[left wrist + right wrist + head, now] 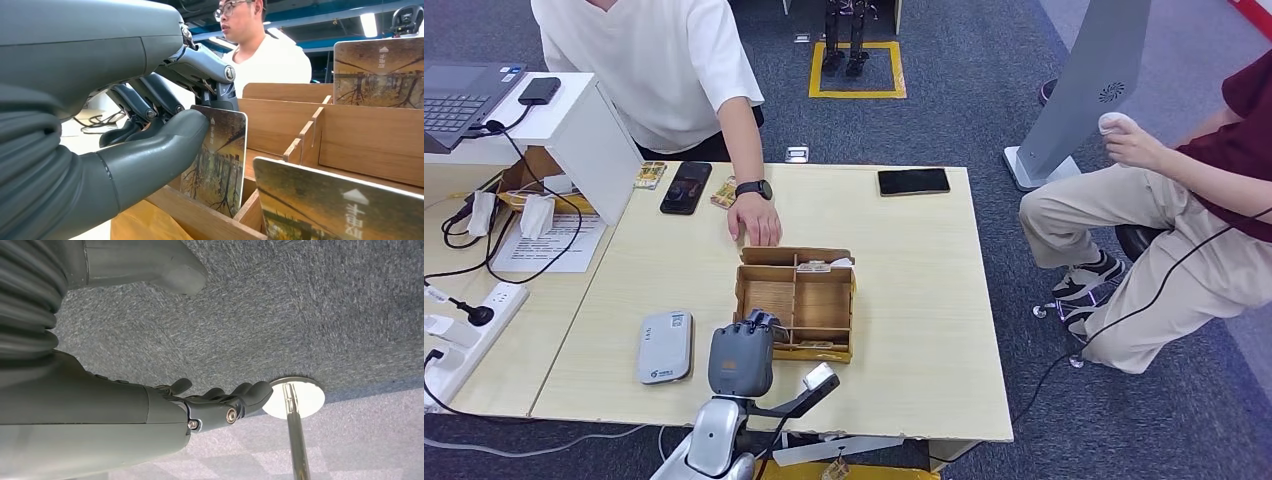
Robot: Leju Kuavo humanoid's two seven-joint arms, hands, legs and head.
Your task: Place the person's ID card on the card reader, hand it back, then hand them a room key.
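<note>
A wooden card box stands mid-table, with room key cards upright in its compartments. My left hand is at the box's near-left corner. In the left wrist view my left hand pinches one room key card, printed with trees, between thumb and fingers; the card still stands inside the box. The white card reader lies left of that hand. The person in white rests a hand on the table behind the box. My right hand hangs over the carpet, fingers loosely apart, holding nothing.
Two black phones and small cards lie at the table's far side. A laptop and cables sit on the left. A second person sits to the right. A metal stand base is on the floor.
</note>
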